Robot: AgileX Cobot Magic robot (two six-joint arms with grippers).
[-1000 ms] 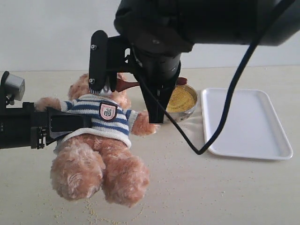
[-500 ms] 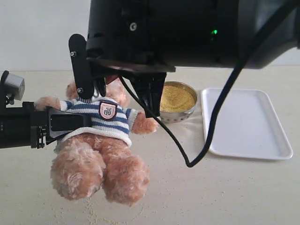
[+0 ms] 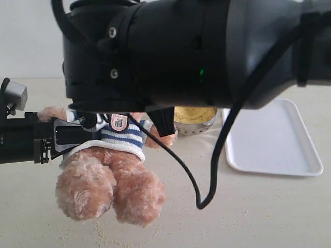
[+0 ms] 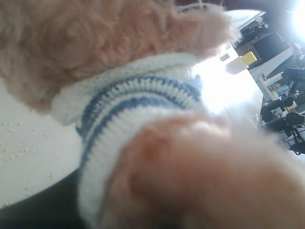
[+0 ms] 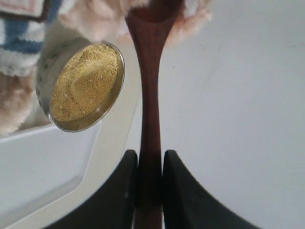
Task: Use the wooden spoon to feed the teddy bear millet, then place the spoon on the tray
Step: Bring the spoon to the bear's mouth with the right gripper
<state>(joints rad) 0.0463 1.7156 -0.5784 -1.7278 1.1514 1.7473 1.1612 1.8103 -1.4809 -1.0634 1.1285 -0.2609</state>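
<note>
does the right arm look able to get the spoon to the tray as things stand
Likely yes: the right gripper grips the wooden spoon, and the tray beside the bowl shows bare on that arm's side.

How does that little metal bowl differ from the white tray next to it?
The bowl is round, shiny metal; the tray is rectangular and white. The bowl holds yellow millet; the tray's visible part is bare. The tray is wider and shallower. Both rest on the table.
</note>
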